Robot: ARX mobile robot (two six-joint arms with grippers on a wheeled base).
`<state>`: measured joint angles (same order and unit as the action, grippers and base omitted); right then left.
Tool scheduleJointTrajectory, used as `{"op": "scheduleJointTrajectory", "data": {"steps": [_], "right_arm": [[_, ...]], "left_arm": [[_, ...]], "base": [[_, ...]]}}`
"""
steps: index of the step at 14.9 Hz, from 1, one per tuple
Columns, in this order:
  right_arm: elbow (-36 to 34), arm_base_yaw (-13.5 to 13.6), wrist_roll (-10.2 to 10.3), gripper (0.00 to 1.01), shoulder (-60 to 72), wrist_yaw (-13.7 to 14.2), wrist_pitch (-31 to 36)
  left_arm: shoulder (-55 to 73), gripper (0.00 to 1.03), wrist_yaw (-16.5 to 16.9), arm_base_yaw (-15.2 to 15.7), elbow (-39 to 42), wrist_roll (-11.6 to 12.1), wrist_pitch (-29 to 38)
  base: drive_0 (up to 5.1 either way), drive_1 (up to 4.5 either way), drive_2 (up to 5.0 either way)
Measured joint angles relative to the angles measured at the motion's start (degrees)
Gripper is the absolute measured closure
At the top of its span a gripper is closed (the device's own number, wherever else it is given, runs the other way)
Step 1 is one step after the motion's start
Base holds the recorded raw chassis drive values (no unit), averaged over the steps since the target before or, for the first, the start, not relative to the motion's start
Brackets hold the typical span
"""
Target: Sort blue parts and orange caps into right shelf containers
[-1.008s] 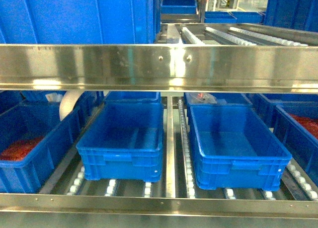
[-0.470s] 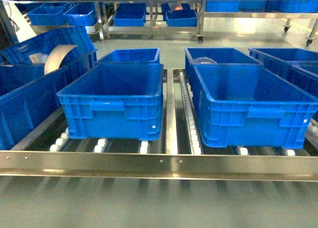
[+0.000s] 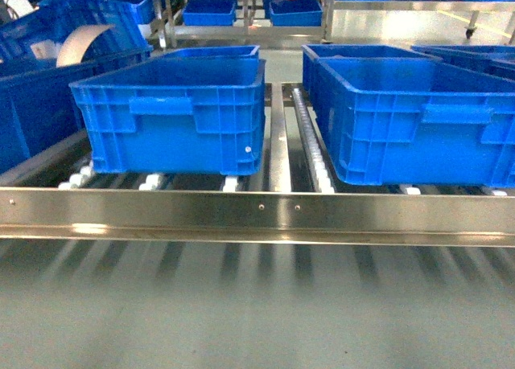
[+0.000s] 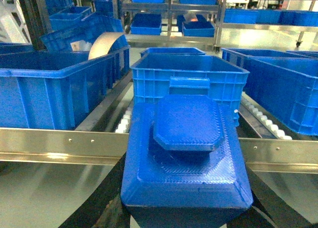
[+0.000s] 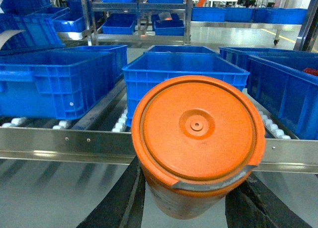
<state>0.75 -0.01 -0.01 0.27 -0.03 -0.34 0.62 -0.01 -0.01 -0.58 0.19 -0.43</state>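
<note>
Two right shelf containers, glossy blue crates, stand side by side on the roller shelf: one on the left [image 3: 173, 116], one on the right [image 3: 410, 120]. Neither gripper shows in the head view. In the left wrist view my left gripper [image 4: 186, 210] is shut on a blue part [image 4: 186, 153], a stepped block with an octagonal top, held in front of a crate [image 4: 191, 76]. In the right wrist view my right gripper [image 5: 191, 205] is shut on an orange cap [image 5: 197, 133], round and facing the camera, before another crate [image 5: 184, 69]. The black fingers [image 5: 121, 198] flank it.
A steel front rail [image 3: 257, 212] runs across the shelf edge below the crates. Between the crates lies a roller track [image 3: 310, 140]. A further blue crate on the left holds a beige roll [image 3: 80, 43]. More crates stand at far right [image 3: 475, 55] and on racks behind [image 3: 294, 11].
The head camera's view has dropped: the upper shelf rail has left the frame and the two crates, seen from above before, now show side-on.
</note>
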Motion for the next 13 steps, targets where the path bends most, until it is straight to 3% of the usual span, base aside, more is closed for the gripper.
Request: {"op": "scheduleJointTrajectory", "data": {"steps": [10,13], "right_arm": [[0.0,0.0,0.0,0.62,0.0,0.0,0.0],[0.0,0.0,0.0,0.62,0.0,0.0,-0.1]], "left_arm": [[0.0,0.6,0.0,0.0,0.0,0.0,0.0],[0.0,0.6,0.0,0.0,0.0,0.0,0.0]], "base": [[0.0,0.0,0.0],[0.0,4.2,-4.2]]}}
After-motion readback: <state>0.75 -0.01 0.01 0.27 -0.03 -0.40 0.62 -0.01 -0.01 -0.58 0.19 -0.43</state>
